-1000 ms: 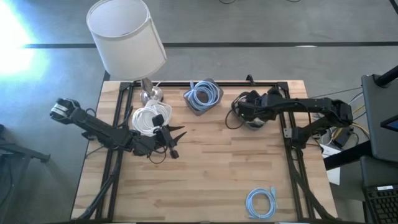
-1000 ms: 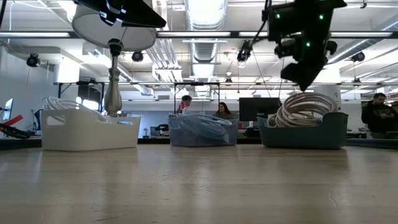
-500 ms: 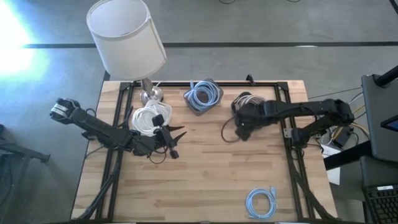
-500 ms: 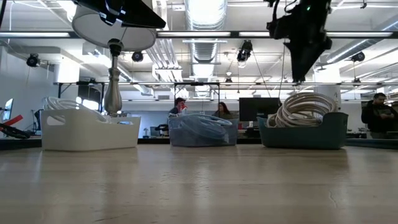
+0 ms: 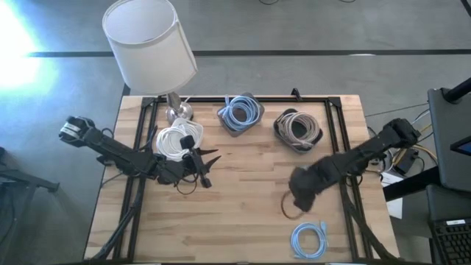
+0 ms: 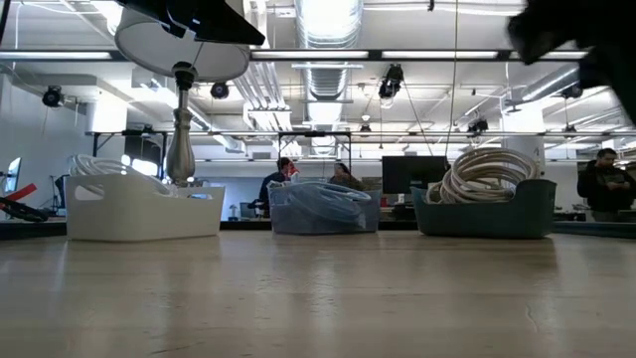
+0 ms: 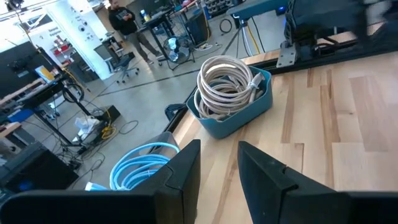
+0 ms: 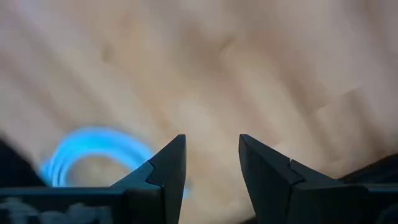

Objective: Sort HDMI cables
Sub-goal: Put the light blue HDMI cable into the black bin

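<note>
One light blue HDMI cable coil [image 5: 308, 240] lies flat on the table near its near edge; it shows blurred in the right wrist view [image 8: 93, 152]. My right gripper [image 5: 298, 197] [image 8: 211, 140] hangs open above the table, just on the far side of that coil, touching nothing. White coils fill the white bin [image 5: 176, 141], light blue coils the middle bin [image 5: 240, 112], beige coils the teal bin [image 5: 298, 129] [image 7: 231, 92]. My left gripper [image 5: 211, 168] [image 7: 219, 146] waits open beside the white bin.
A table lamp [image 5: 151, 44] stands at the far left corner, its base [image 5: 176, 112] behind the white bin. The three bins line the far edge [image 6: 144, 206] [image 6: 324, 209] [image 6: 486, 205]. People sit and stand in the room beyond. Bare wood lies across the table's middle and near left.
My right gripper has swung from above the teal bin at the far edge toward the near edge, and now hangs close to the loose light blue coil; it shows blurred by the motion. The beige coils in the teal bin are now uncovered. The left arm has kept still.
</note>
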Tool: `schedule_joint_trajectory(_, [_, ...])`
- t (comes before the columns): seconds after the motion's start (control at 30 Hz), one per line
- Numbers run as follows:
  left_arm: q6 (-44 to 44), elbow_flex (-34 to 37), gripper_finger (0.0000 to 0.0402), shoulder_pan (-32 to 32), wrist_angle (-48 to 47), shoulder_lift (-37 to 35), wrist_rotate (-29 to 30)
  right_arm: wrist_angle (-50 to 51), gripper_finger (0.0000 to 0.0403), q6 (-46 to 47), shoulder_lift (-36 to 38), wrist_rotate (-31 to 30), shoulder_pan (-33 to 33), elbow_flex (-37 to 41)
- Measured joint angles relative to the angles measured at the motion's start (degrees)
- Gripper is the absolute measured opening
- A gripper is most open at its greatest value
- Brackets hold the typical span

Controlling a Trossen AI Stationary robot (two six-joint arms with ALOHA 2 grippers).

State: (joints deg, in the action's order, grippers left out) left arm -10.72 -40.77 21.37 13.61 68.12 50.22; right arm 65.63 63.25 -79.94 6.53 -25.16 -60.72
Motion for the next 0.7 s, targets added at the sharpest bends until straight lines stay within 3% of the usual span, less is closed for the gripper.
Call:
schedule_joint_trajectory(0.2, [-0.3,0.0,0.011,0.0,0.1,0.0,0.0,-14.7,0.0144,5.1,0.0,3.5,-9.4,5.3])
schedule_joint_trajectory(0.43, [-4.4,0.0,0.011,-0.5,2.1,0.0,0.0,-31.8,0.0143,9.7,-5.7,5.4,-14.6,9.6])
schedule_joint_trajectory(0.7, [-9.1,0.0,0.011,-3.2,8.2,0.0,0.0,-27.0,0.0144,4.9,-18.5,10.0,-16.6,3.9])
